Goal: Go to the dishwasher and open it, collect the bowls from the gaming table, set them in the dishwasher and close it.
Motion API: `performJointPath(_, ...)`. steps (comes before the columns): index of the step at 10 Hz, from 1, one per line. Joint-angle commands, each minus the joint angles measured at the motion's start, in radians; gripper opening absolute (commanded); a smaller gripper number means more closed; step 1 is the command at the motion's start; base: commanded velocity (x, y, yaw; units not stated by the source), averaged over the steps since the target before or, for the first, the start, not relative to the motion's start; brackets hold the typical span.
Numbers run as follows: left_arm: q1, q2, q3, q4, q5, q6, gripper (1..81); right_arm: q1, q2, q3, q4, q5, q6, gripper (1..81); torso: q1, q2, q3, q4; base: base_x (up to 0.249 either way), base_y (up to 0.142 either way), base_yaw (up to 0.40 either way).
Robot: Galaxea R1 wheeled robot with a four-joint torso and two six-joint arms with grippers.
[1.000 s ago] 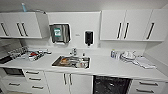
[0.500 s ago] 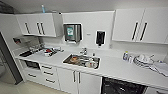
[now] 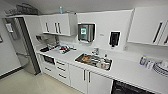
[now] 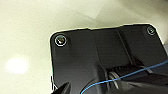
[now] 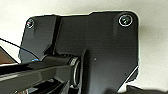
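White cabinets [image 3: 56, 24] and a smooth white counter [image 3: 130, 71] ran across the kitchen in the head view. A steel sink [image 3: 93, 61] sat at the middle of the frame, cluttered with dishes. On the wall above hung a boxy grey towel dispenser [image 3: 86, 32] and a small black dispenser [image 3: 114, 38]. At the lower right edge the dishwasher [image 3: 127, 88] showed as a dark front under the counter. Stacked white plates [image 3: 160, 68] lay at the far right. Each wrist view showed a dark plate over pale glossy floor [image 4: 30, 30]; whether either gripper was spread or pressed together could not be told.
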Motion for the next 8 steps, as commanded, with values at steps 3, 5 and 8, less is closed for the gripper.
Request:
performJointPath(3,-0.047,0.001,0.001,0.014,0.051,0.005,81.1,0.042,0.0,-0.003,0.002,-0.051,0.0,81.1,0.0,0.0,0.0,0.0,0.0,0.0,0.359)
performJointPath(5,-0.048,0.009,-0.002,0.014,0.052,0.003,81.1,0.042,0.0,-0.007,0.002,-0.05,0.0,81.1,0.0,0.0,0.0,0.0,0.0,0.0,0.359)
performJointPath(8,-0.048,0.009,-0.004,0.014,0.054,0.003,81.1,0.047,0.0,-0.009,-0.001,-0.053,-0.002,81.1,0.0,0.0,0.0,0.0,0.0,0.0,0.358)
